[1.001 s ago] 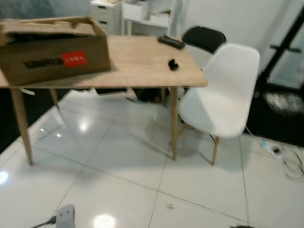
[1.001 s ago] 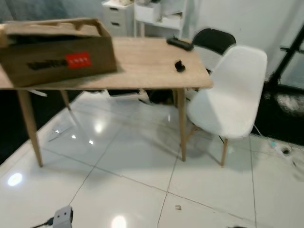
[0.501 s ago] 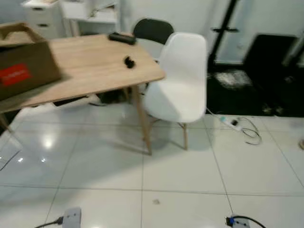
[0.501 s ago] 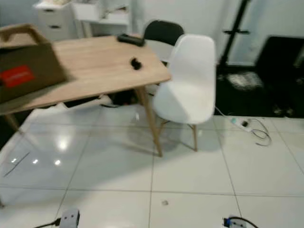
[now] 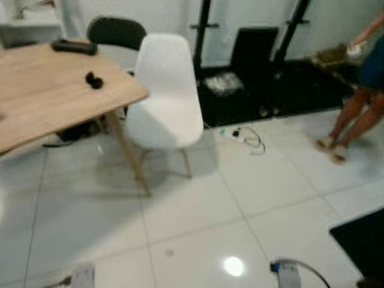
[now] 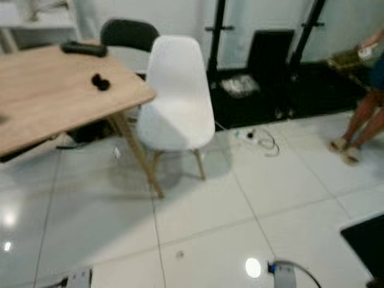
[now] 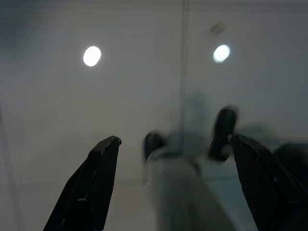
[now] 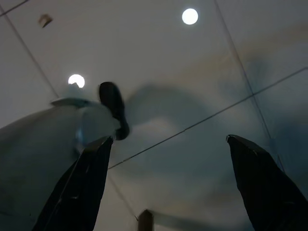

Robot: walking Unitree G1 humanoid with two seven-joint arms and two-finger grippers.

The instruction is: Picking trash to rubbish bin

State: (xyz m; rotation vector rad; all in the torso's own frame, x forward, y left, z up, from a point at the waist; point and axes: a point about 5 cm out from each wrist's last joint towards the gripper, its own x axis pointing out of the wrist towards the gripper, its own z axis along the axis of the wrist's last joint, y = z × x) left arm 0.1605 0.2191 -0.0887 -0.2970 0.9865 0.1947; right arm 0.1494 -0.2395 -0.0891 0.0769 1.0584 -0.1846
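One small scrap [image 6: 179, 254] lies on the floor tiles [image 6: 198, 210], ahead of both tools and between them. The left tool [image 7: 175, 187] and right tool [image 8: 168, 187] hang released, grasping nothing. No bin is visible. Risk: the blurred view may lose this tiny scrap. Two chairs, one worktop [image 6: 42, 96], one person [image 6: 363, 102].

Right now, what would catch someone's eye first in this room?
Probably the white chair, pulled up at the corner of the wooden table in the middle of the glossy tiled floor. Next, a person's legs at the far right edge, beside the dark mat against the back wall.
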